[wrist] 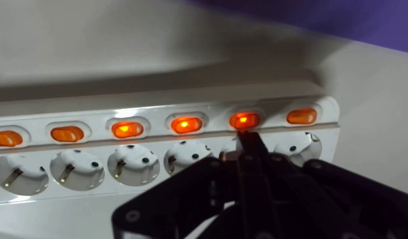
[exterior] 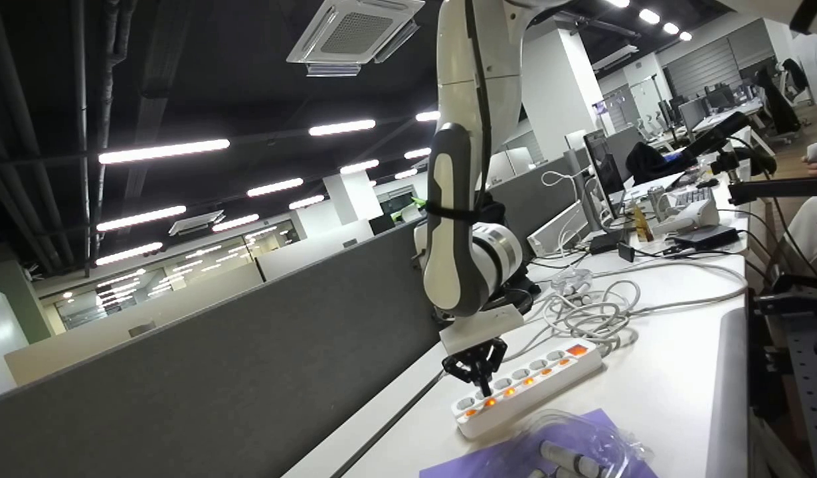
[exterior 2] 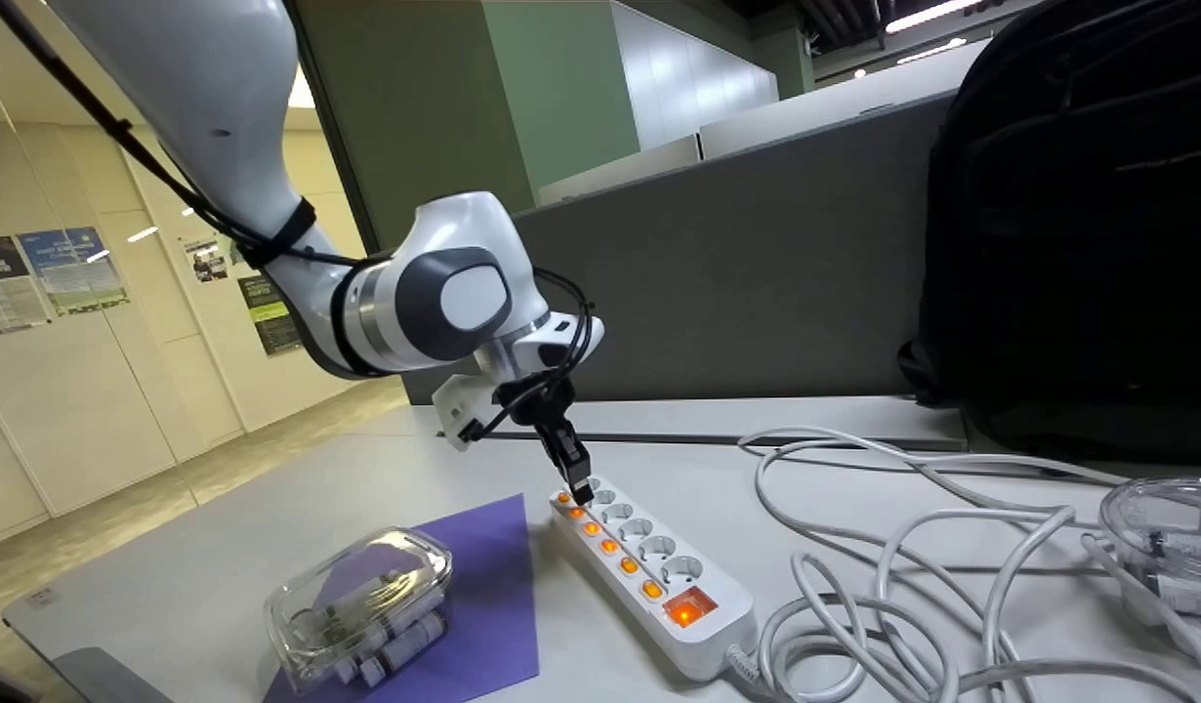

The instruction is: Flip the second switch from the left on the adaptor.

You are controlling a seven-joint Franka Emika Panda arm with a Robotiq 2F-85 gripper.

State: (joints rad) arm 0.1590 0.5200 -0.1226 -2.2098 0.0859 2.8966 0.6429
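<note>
1. We see the adaptor (exterior 2: pixel 649 586) lying on the white table (exterior 2: pixel 190 547), its six sockets (wrist: pixel 133 164) facing up and its larger main switch (exterior 2: pixel 689 607) glowing toward four o'clock.
2. In an exterior view the gripper (exterior 2: pixel 581 491) hangs over the adaptor's eleven o'clock end; its fingers (wrist: pixel 253 146) are together, tips down.
3. In the wrist view we find the glowing second switch (wrist: pixel 244 120) just at twelve o'clock of the tips; we cannot tell whether they touch it. In an exterior view this second switch (exterior: pixel 490 402) counts second from the left, and the next two toward two o'clock glow as well.
4. At nine o'clock of the adaptor, a clear box (exterior 2: pixel 415 549) rests on a purple sheet (exterior 2: pixel 498 605). Through its wall we make out several white cylinders (exterior 2: pixel 405 646); its remaining contents blur.
5. At three o'clock, cut by the picture's edge, a clear tub (exterior 2: pixel 1167 493) holds white pieces (exterior 2: pixel 1191 591) too unclear to name.
6. White cables (exterior 2: pixel 886 558) coil between adaptor and tub.
7. At two o'clock stands a black bag (exterior 2: pixel 1079 225), its contents hidden from us.
</note>
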